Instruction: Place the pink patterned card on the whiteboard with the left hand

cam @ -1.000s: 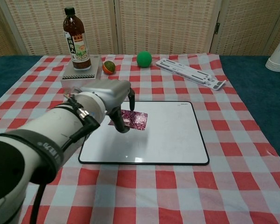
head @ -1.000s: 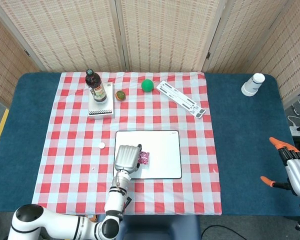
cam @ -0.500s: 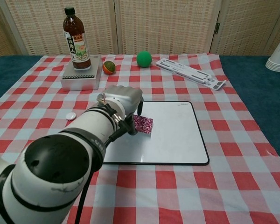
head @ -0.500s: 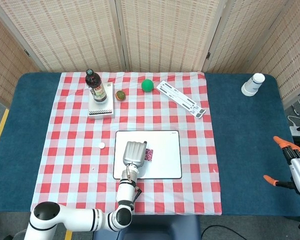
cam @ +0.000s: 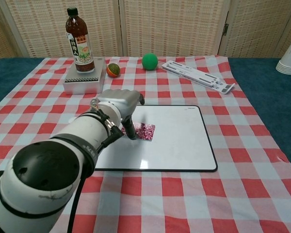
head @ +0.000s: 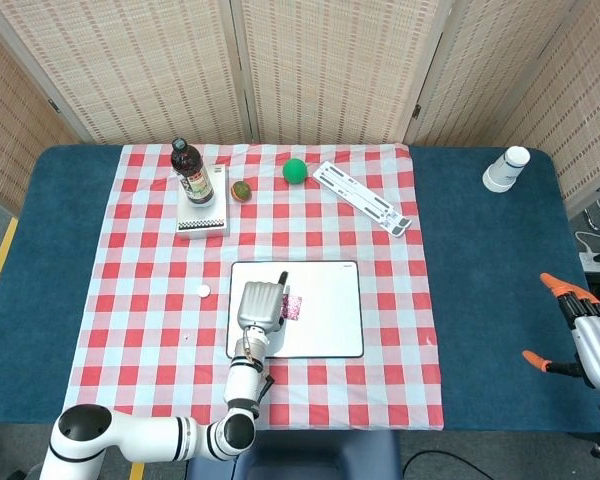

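Whiteboard (head: 325,315) at the centre of the checked cloth (head: 130,300), bearing the pink patterned card (cam: 144,130) on its left half. Left hand (cam: 117,104) sits over the board's 9 o'clock edge, fingertips (cam: 132,134) touching the card's near-left edge; whether they pinch it cannot be told. Right hand (head: 586,335) hovers off the table at 3 o'clock, fingers spread wide, holding nothing. Bottle (head: 191,173) and green ball (head: 295,170) stand toward 12 o'clock.

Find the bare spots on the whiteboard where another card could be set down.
The whiteboard's right half, from the pink patterned card to its right rim, is bare, as is the near strip. The left part is crowded by the left hand and arm.
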Robot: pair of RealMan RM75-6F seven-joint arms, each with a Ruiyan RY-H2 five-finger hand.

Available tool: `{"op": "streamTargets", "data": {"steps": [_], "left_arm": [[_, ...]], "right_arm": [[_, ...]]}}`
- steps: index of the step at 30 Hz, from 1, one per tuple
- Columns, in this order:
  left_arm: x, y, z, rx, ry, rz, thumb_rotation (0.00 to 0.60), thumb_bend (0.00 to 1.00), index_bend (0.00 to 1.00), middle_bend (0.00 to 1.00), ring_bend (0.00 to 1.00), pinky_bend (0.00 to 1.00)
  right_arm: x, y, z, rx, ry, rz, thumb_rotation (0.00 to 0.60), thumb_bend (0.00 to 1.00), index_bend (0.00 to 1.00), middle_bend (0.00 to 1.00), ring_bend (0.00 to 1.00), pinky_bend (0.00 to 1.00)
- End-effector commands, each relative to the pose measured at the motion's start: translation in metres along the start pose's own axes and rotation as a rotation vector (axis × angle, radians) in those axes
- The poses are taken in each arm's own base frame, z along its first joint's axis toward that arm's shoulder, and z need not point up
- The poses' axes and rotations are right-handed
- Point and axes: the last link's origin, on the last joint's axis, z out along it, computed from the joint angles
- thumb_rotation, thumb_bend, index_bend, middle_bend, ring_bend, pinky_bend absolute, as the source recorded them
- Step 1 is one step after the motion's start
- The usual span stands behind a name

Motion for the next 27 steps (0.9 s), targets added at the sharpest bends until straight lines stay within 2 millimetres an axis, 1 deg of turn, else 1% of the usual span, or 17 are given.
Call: {"op": "streamTargets", "data": {"steps": [1, 3, 5, 6, 8, 9, 10, 13, 16, 20, 23, 27], "left_arm": [[0.003, -0.001, -0.001, -0.004, 0.01, -0.017, 0.6, 0.24, 0.13, 1.0, 1.0, 0.94], [0.013, -0.005, -0.004, 0.0, 0.043, -0.034, 0.6, 0.24, 0.13, 1.0, 1.0, 0.94], [0.02, -0.015, -0.008, 0.015, 0.065, -0.047, 0.6, 0.24, 0.16, 1.0, 1.0, 0.94], [0.023, -0.021, -0.009, 0.027, 0.077, -0.052, 0.6, 0.24, 0.17, 1.0, 1.0, 0.94], [0.026, -0.041, -0.015, 0.064, 0.108, -0.074, 0.6, 0.24, 0.21, 1.0, 1.0, 0.95], [0.025, -0.051, -0.017, 0.079, 0.118, -0.083, 0.6, 0.25, 0.22, 1.0, 1.0, 0.95], [0.021, -0.066, -0.02, 0.101, 0.123, -0.081, 0.6, 0.25, 0.24, 1.0, 1.0, 0.95], [0.011, -0.101, -0.022, 0.16, 0.114, -0.081, 0.6, 0.26, 0.29, 1.0, 1.0, 0.95], [0.006, -0.125, -0.02, 0.192, 0.1, -0.066, 0.6, 0.27, 0.31, 1.0, 1.0, 0.95], [0.001, -0.143, -0.012, 0.214, 0.087, -0.048, 0.6, 0.3, 0.34, 1.0, 1.0, 0.95], [-0.002, -0.147, -0.006, 0.207, 0.107, -0.043, 0.6, 0.31, 0.39, 1.0, 1.0, 0.96], [-0.006, -0.147, 0.002, 0.198, 0.126, -0.06, 0.6, 0.32, 0.45, 1.0, 1.0, 0.97]], "right_arm": [[0.0, 0.0, 0.0, -0.002, 0.003, -0.001, 0.6, 0.0, 0.06, 0.09, 0.0, 0.12], [0.0, 0.0, 0.0, -0.002, 0.001, -0.002, 0.6, 0.0, 0.06, 0.09, 0.0, 0.12], [0.0, 0.001, 0.0, -0.003, -0.001, -0.003, 0.6, 0.0, 0.06, 0.09, 0.0, 0.12], [0.0, 0.001, 0.0, -0.004, -0.003, -0.003, 0.6, 0.0, 0.06, 0.09, 0.0, 0.12], [-0.001, 0.001, 0.001, -0.004, -0.006, -0.003, 0.6, 0.0, 0.06, 0.09, 0.0, 0.12], [-0.001, 0.0, 0.001, -0.003, -0.006, -0.002, 0.6, 0.0, 0.06, 0.09, 0.0, 0.12], [-0.001, 0.0, 0.001, -0.002, -0.006, -0.002, 0.6, 0.0, 0.06, 0.09, 0.0, 0.12], [-0.002, -0.002, 0.0, 0.003, -0.011, -0.007, 0.6, 0.0, 0.06, 0.09, 0.0, 0.12], [-0.004, -0.004, 0.0, 0.012, -0.016, -0.014, 0.6, 0.0, 0.06, 0.09, 0.0, 0.12], [-0.006, -0.006, 0.0, 0.011, -0.02, -0.025, 0.6, 0.0, 0.06, 0.09, 0.0, 0.12], [-0.008, -0.006, 0.001, 0.007, -0.024, -0.032, 0.6, 0.0, 0.06, 0.09, 0.0, 0.12], [-0.009, -0.004, 0.003, -0.003, -0.031, -0.034, 0.6, 0.0, 0.05, 0.09, 0.0, 0.12]]}}
